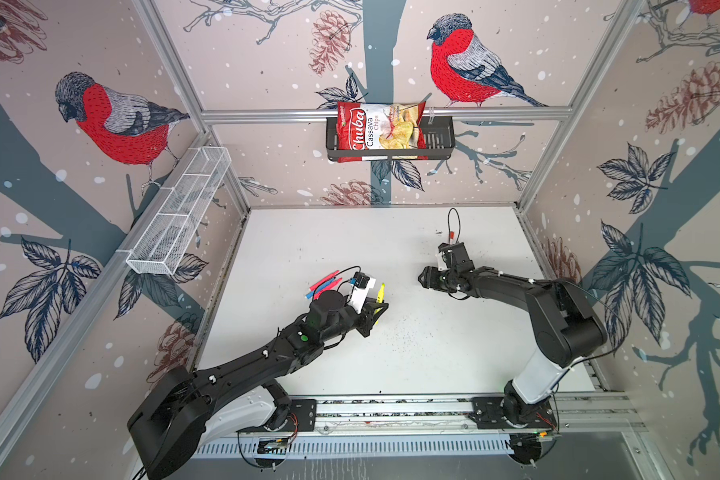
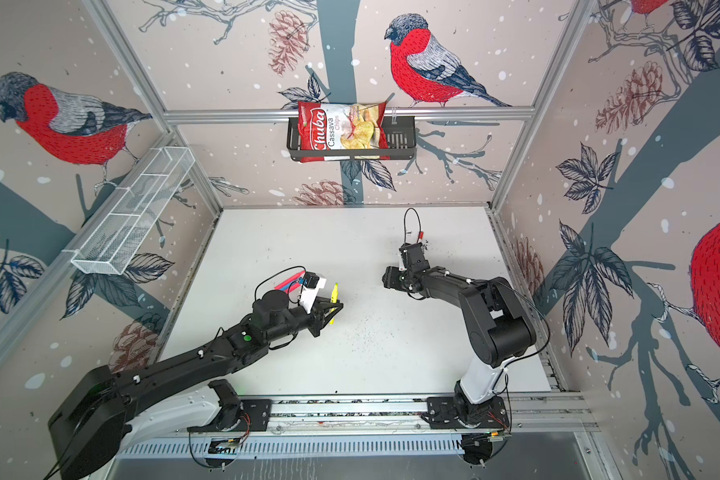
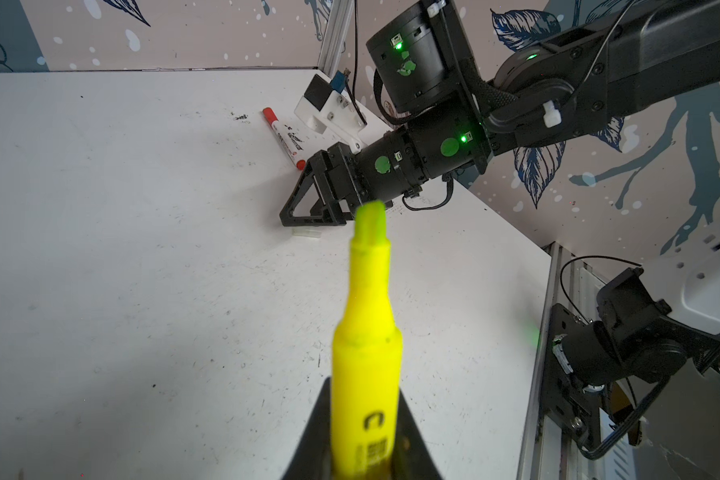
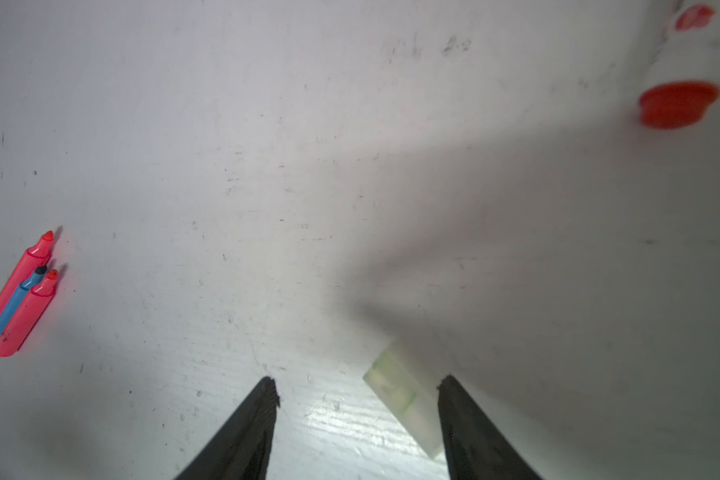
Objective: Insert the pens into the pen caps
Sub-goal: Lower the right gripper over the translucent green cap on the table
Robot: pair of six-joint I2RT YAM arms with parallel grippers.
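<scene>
At the left of the table (image 1: 308,232) we saw three uncapped pens (image 4: 15,305), two pink and one blue, lying side by side. Just right of them the left gripper (image 1: 377,309) was clamped on the yellow pen (image 3: 366,332), whose bare tip pointed upward. Further right, the right gripper (image 4: 356,386) hung low over the table with its jaws apart. A translucent cap (image 4: 404,399) lay flat between them, close to one finger. Beyond that gripper, the white-barrelled marker (image 3: 283,139) with red ends lay on the table.
</scene>
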